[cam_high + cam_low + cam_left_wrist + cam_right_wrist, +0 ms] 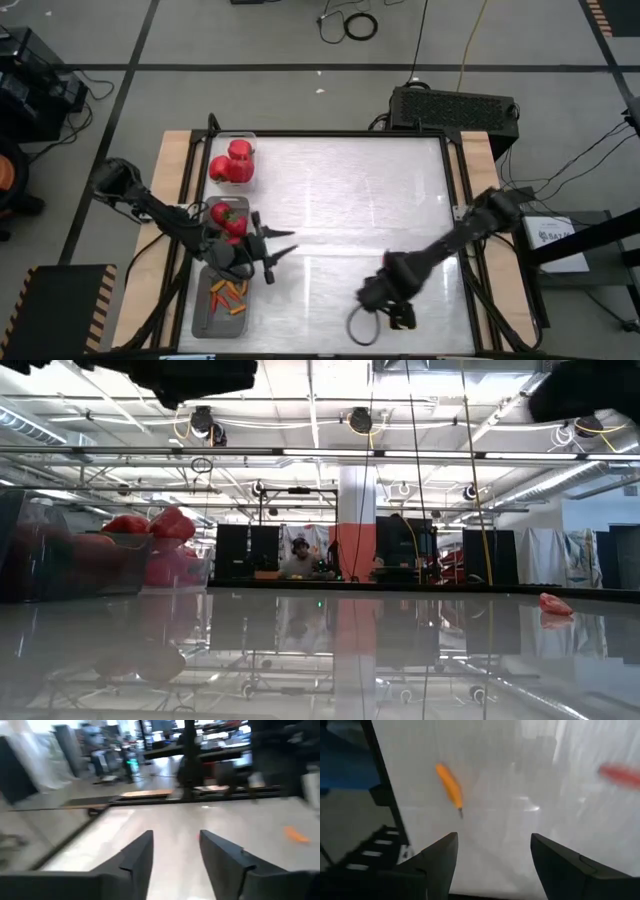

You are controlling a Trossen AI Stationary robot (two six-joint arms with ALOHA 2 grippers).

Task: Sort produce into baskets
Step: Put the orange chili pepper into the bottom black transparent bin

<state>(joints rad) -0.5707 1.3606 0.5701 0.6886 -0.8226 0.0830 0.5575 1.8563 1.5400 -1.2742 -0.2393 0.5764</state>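
Three baskets stand in a row along the table's left side. The far basket (249, 140) holds red peppers (232, 163), the middle one (247, 207) red produce (228, 220), the near one (203, 312) several small chilies (230, 296). My left gripper (277, 252) (175, 855) is open just right of the middle and near baskets, pointing level across the table. My right gripper (390, 308) (492, 855) is open near the table's front edge, pointing down over an orange chili (449, 785) lying on the table. A red chili (620, 775) lies farther off.
A loose chili (297, 834) (555, 603) lies on the bare tabletop ahead of my left gripper. A dark cable loop (362, 326) hangs by my right gripper at the front edge. The middle of the table (360, 200) is bare and shiny.
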